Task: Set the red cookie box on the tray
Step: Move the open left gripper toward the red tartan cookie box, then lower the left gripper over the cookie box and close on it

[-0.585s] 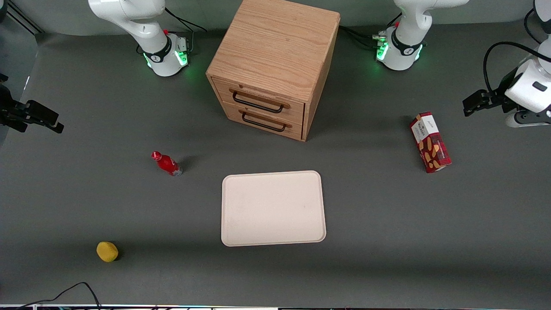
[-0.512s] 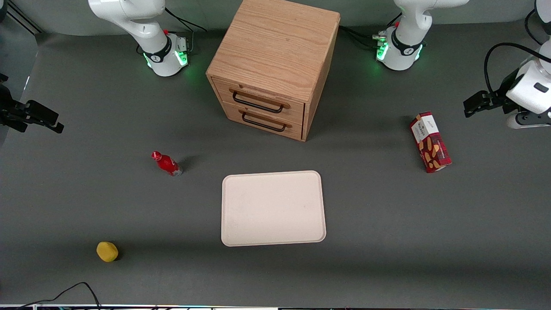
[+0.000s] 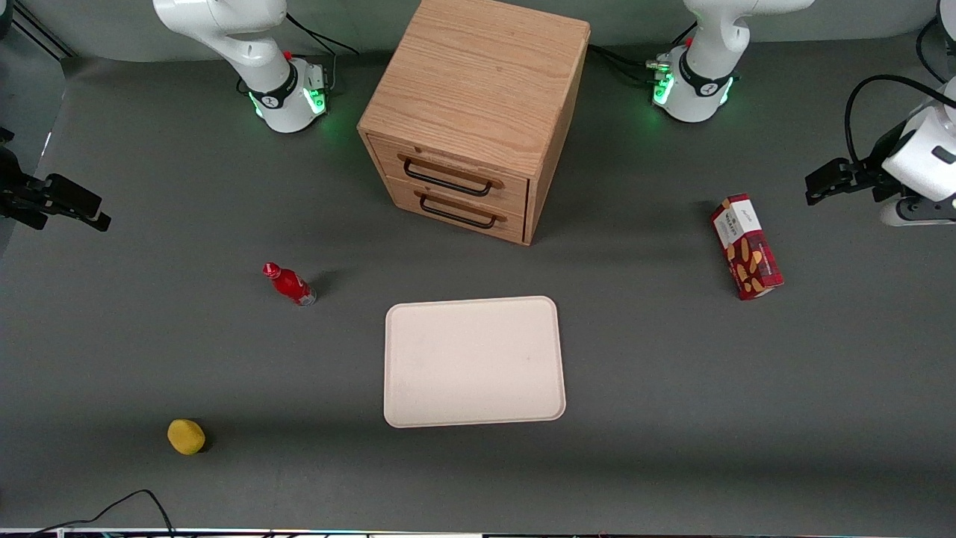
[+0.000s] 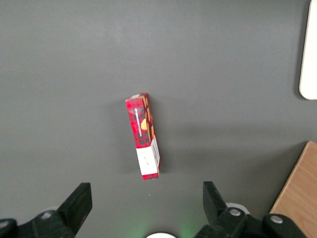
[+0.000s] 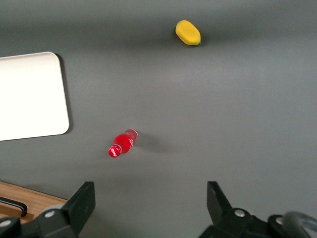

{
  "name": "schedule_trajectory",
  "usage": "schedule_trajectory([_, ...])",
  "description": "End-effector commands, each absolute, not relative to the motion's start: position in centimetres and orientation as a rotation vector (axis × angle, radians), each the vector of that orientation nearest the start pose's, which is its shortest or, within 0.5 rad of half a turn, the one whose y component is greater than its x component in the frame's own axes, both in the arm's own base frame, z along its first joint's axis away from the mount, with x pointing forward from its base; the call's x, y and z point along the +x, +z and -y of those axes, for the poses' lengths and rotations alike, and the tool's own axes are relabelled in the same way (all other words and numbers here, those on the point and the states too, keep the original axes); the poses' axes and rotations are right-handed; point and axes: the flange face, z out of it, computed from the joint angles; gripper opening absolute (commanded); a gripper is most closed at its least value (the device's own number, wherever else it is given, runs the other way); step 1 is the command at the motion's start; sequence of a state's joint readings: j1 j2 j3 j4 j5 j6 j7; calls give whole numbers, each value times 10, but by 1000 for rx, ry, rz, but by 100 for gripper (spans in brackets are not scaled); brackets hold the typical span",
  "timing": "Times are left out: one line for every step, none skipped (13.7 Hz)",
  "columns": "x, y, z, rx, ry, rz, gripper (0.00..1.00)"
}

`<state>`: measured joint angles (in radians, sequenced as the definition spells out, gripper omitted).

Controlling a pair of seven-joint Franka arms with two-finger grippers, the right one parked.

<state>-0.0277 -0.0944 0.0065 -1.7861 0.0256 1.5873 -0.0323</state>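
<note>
The red cookie box (image 3: pixel 747 246) lies flat on the grey table toward the working arm's end, white label panel facing up. The wrist view shows the red cookie box (image 4: pixel 143 136) lying lengthwise on the table below the camera, apart from the fingers. My left gripper (image 3: pixel 815 188) hovers above the table, a little farther from the front camera than the box and nearer the table's end. This gripper (image 4: pixel 147 201) is open, nothing between its fingers. The cream-white tray (image 3: pixel 474 362) sits mid-table with nothing on it; its corner (image 4: pixel 309 74) shows in the wrist view.
A wooden two-drawer cabinet (image 3: pixel 470 112) stands mid-table, farther from the front camera than the tray. A small red bottle (image 3: pixel 290 284) and a yellow object (image 3: pixel 186 436) lie toward the parked arm's end.
My left arm's wrist has drifted slightly toward its own end of the table. The box, tray and other objects have not moved.
</note>
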Motion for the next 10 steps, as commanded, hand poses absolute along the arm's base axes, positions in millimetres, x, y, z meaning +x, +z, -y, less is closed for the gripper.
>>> schedule_trajectory([518, 560, 5, -3124, 266, -32, 100])
schedule_trajectory([514, 545, -1, -3123, 298, -19, 100])
schedule_trajectory([511, 528, -4, -3121, 329, -12, 100])
schedule_trajectory([507, 512, -3, -3121, 334, -12, 100])
schedule_trajectory([501, 492, -5, -3123, 330, -4, 100])
schedule_trajectory([495, 474, -12, -3127, 306, 16, 100])
schedule_trajectory([492, 454, -13, -3128, 294, 25, 100])
schedule_trajectory([489, 438, -13, -3128, 291, 36, 100])
schedule_trajectory([487, 426, -12, -3127, 289, 52, 100])
schedule_trajectory([484, 412, -12, -3128, 275, 59, 100])
